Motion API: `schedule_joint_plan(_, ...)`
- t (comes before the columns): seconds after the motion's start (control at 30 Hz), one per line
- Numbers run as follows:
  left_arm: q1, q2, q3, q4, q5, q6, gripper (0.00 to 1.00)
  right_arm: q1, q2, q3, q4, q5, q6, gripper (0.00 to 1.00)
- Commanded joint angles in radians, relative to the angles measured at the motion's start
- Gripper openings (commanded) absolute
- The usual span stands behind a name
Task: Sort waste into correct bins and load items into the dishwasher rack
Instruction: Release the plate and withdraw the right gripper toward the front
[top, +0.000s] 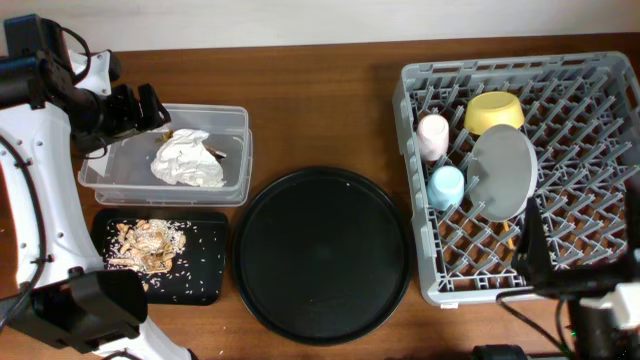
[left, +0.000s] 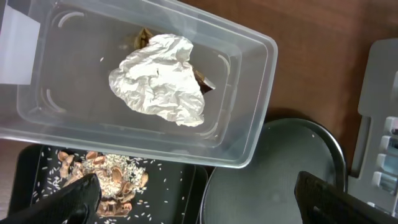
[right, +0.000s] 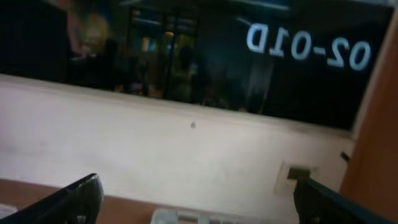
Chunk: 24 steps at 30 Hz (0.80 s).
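Note:
The crumpled white tissue (top: 185, 160) (left: 161, 81) lies in the clear tub (top: 237, 150) (left: 261, 93) on top of the brown-gold wrapper (left: 205, 81). The beige food scraps (top: 150, 245) (left: 112, 180) lie in the shallow black tray (top: 205, 275) (left: 180, 193). The grey rack (top: 600, 120) holds the pink cup (top: 433, 136), blue cup (top: 446, 186), yellow bowl (top: 494, 111) and grey plate (top: 503, 170). A thin brown bit (top: 510, 234) shows in the rack; the chopsticks are otherwise hidden. My left gripper (top: 140, 105) (left: 208, 202) is open and empty above the tub's left end. My right gripper (top: 530, 250) (right: 199, 202) is open and empty high above the rack's right side.
A large round black tray (top: 325, 255) (left: 280, 168) sits between the bins and the rack. The right wrist camera faces a pale wall and a dark window, with the rack's rim (right: 186, 218) at the bottom.

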Motion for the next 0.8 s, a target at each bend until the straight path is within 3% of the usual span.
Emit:
schedule_joint_plan(0.0, 0.002, -0.005, 0.003, 0.002, -0.004, -0.006, 0.99, -0.036, -0.185, -0.307, 0.192, -0.032, 0.161, 0.99)
schedule_joint_plan(0.1, 0.002, -0.005, 0.003, 0.002, -0.004, -0.006, 0.99, -0.035, -0.314, -0.615, 0.453, -0.044, 0.197, 0.99)
schedule_joint_plan(0.2, 0.002, -0.004, 0.003, 0.002, -0.004, -0.006, 0.99, -0.033, -0.314, -0.792, 0.595, -0.047, 0.198, 0.99)
schedule_joint_plan(0.4, 0.002, -0.005, 0.003, 0.002, -0.004, -0.006, 0.99, -0.034, -0.314, -0.929, 0.56, -0.047, 0.197, 0.99)
schedule_joint_plan(0.57, 0.002, -0.005, 0.003, 0.002, -0.004, -0.006, 0.99, -0.034, -0.314, -0.929, 0.297, -0.039, 0.181, 0.99)
schedule_joint_plan(0.77, 0.002, -0.005, 0.003, 0.002, -0.004, -0.006, 0.99, -0.035, -0.314, -0.929, 0.3, -0.046, 0.182, 0.99)
